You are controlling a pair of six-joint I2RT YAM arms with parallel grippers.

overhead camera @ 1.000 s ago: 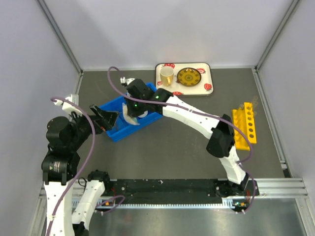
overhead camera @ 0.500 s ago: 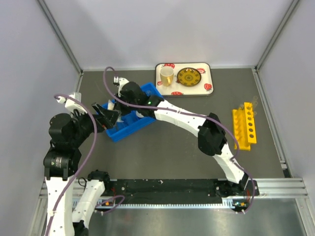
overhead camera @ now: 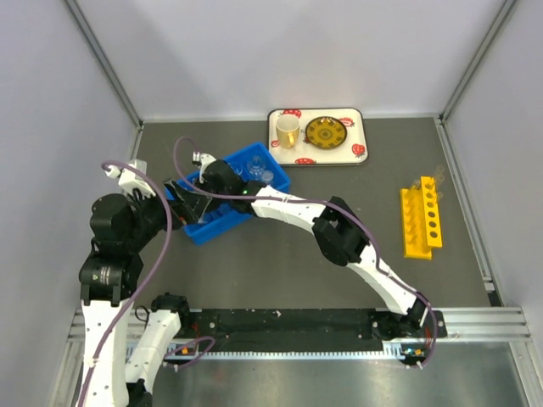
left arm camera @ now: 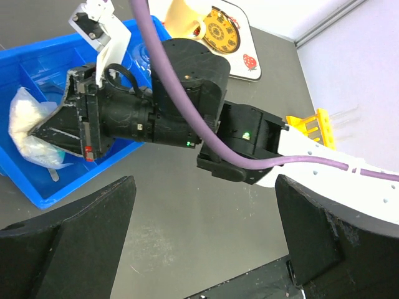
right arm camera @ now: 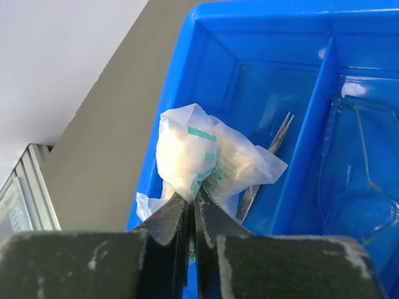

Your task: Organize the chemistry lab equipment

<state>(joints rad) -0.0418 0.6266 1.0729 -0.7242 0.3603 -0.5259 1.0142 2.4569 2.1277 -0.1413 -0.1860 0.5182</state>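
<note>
My right gripper (right arm camera: 192, 208) is shut on the white-and-teal packet (right arm camera: 199, 156) and holds it over the left end compartment of the blue bin (overhead camera: 227, 214). Thin metal tweezers (right arm camera: 274, 146) lie under the packet. Clear goggles (right arm camera: 361, 187) fill the neighbouring compartment. Small clear beakers (overhead camera: 257, 174) sit in the bin's far end. My left gripper (left arm camera: 206, 243) is open and holds nothing. It hovers high over the bin's left end, facing the right wrist (left arm camera: 143, 112). Thin clear tubes (left arm camera: 346, 115) stick out of the yellow rack (overhead camera: 422, 222).
A white tray (overhead camera: 352, 119) at the back holds a yellow mug (overhead camera: 288, 130) and a yellow patterned plate (overhead camera: 326, 132). The right arm (overhead camera: 339, 233) stretches diagonally across the table's middle. Grey walls close in the left, back and right sides.
The right arm has swung left along the bin, carrying the packet from the middle to the left end. The left arm has shifted slightly, its gripper still open.
</note>
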